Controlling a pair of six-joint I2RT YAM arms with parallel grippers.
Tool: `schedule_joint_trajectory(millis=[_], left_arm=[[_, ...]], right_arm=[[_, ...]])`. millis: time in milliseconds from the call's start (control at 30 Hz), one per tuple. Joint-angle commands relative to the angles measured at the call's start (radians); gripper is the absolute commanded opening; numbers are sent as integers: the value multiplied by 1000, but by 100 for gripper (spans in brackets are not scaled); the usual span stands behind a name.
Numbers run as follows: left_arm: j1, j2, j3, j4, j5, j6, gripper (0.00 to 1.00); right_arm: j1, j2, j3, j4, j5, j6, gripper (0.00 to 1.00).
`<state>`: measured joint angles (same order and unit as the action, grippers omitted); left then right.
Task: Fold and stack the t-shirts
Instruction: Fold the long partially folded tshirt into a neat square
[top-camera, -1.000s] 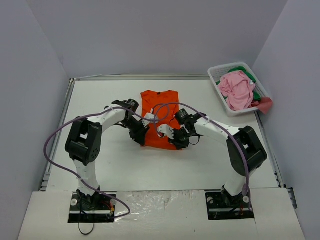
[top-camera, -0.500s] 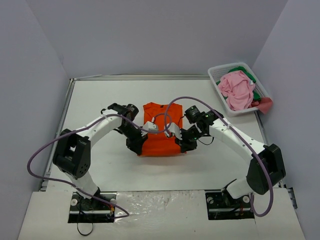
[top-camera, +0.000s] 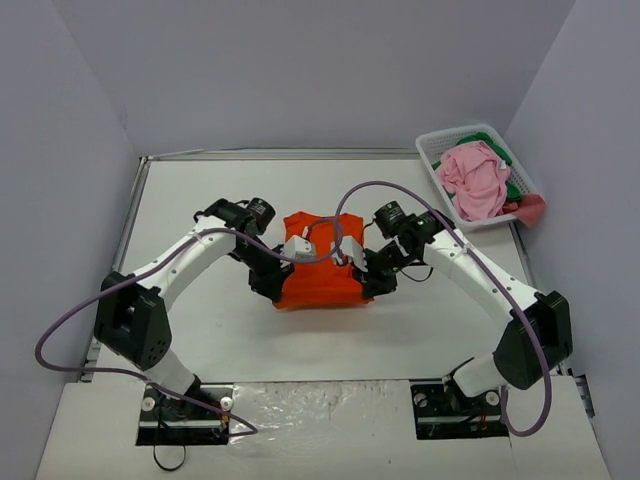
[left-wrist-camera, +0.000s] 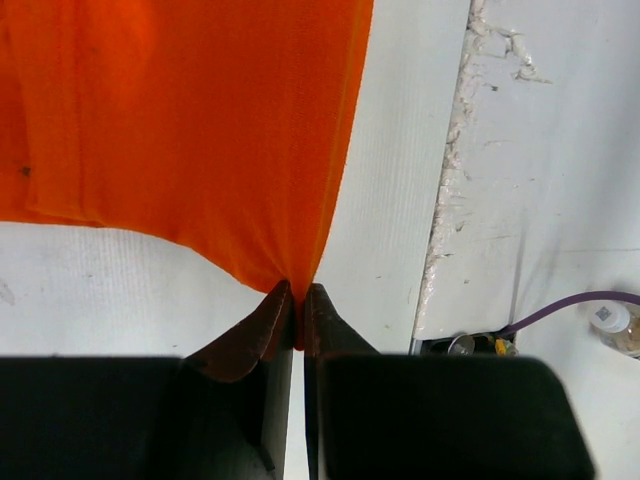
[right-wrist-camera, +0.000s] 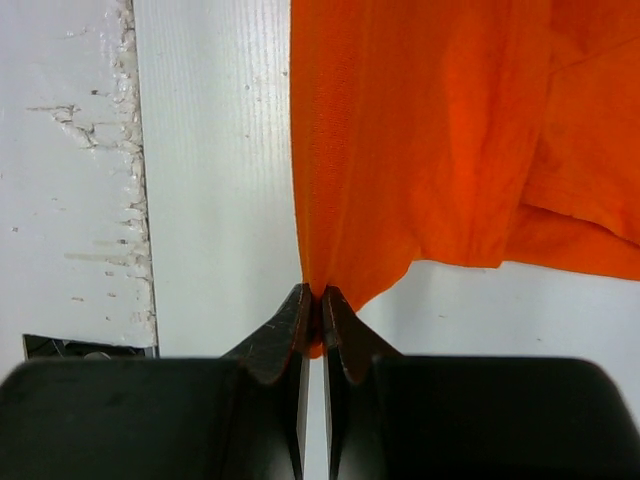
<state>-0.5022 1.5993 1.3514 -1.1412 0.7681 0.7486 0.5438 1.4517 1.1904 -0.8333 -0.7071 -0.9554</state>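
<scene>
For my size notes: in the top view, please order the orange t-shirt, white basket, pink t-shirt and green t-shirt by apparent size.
1. white basket.
2. orange t-shirt.
3. pink t-shirt.
4. green t-shirt, mostly hidden.

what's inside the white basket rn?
In the white basket: a crumpled pink t-shirt on top, a green t-shirt showing from under it, and a reddish cloth hanging over the near corner. Anything deeper is covered.
</scene>
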Motion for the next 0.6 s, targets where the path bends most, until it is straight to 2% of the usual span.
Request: schedule_joint_trajectory(millis=[0,567], left_arm=[[1,-42,54,-63,-65,11,2],[33,33,253,-54,-162,1,2]], right_arm=[[-15,24,73,-87,32,4,0],[-54,160,317,-124,95,-14,0]])
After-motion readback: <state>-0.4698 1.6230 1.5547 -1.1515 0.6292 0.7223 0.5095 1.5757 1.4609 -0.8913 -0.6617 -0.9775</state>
